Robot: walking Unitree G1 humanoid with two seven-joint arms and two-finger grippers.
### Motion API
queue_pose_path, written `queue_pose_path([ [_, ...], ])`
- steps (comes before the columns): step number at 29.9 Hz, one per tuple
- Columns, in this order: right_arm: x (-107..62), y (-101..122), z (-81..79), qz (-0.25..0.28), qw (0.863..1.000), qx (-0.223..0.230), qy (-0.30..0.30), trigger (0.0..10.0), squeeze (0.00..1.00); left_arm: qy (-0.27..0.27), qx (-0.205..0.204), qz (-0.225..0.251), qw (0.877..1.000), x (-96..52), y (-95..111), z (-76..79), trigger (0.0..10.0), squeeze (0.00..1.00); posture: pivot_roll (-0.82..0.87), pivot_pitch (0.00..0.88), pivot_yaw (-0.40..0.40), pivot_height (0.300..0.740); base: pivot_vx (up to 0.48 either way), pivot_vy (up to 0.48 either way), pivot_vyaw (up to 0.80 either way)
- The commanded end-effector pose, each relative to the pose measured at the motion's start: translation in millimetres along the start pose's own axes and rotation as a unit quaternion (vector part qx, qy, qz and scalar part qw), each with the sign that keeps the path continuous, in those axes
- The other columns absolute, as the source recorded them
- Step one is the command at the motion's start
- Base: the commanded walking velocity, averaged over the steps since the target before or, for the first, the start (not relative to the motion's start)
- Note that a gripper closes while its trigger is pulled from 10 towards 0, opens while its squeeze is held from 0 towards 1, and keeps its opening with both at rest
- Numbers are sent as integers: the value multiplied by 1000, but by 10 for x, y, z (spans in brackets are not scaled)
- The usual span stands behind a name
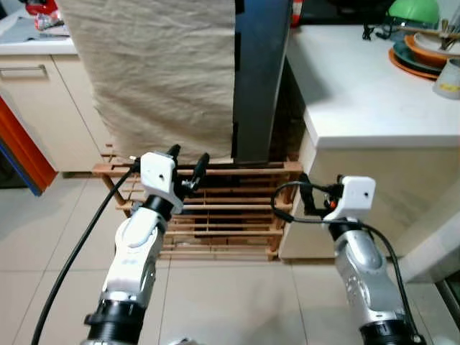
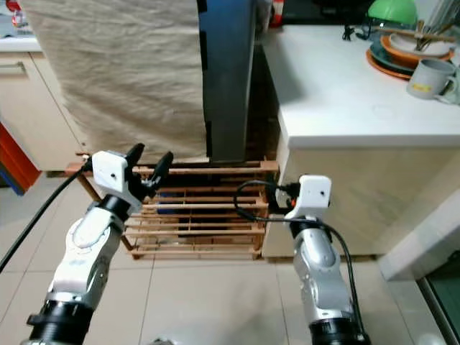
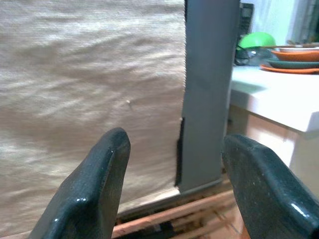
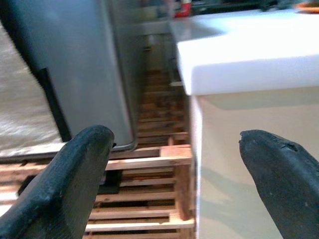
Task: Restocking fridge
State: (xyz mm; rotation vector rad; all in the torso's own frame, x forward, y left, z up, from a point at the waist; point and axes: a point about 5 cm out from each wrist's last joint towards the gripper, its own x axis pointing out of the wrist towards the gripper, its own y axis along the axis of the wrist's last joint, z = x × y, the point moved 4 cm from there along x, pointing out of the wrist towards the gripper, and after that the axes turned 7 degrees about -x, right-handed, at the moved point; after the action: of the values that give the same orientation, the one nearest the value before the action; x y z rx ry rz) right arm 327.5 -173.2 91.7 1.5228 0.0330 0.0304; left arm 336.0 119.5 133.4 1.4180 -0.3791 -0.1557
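Beige cloth [image 1: 158, 72] hangs over the grey fridge [image 1: 255, 79] at 12 o'clock in the head views, both on a wooden slatted pallet [image 1: 215, 215]. Left gripper [image 1: 188, 167] sits at 9 o'clock, fingers spread wide, holding nothing. Left wrist view: cloth and fridge edge [image 3: 209, 89] just ahead. Right wrist view: right gripper [image 4: 189, 164] wide open too, between fridge and white counter [image 4: 249, 55].

No legible text or labels
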Motion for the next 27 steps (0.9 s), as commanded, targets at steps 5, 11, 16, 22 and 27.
queue_pose_path([
  [5, -6, -42, 15, -2, 1000, -9, -6, 10000, 0, 24, -27, -20, 999, -44, -58, -46, 10000, 0, -107, 0, 21, 740, 0, 480, -800],
  [11, -20, -83, 35, -6, 1000, -11, -10, 10000, 0, 28, -27, -36, 999, -67, -93, -66, 10000, 0, -104, 0, 32, 740, 0, 480, -800],
  [16, -54, -114, 64, -6, 1000, -13, -17, 10000, 1000, 25, -27, -41, 998, -91, -95, -100, 10000, 1000, -98, 0, 35, 740, 0, 480, -800],
  [22, -68, -29, 78, 19, 999, -28, -32, 10000, 1000, 27, -29, -48, 998, -152, -119, -107, 10000, 1000, -96, 0, 32, 740, 0, 480, -800],
  [27, -58, 8, 62, 28, 999, -36, -26, 10000, 1000, 23, -35, -46, 998, -169, -124, -82, 10000, 1000, -95, 0, 27, 740, 0, 480, 0],
])
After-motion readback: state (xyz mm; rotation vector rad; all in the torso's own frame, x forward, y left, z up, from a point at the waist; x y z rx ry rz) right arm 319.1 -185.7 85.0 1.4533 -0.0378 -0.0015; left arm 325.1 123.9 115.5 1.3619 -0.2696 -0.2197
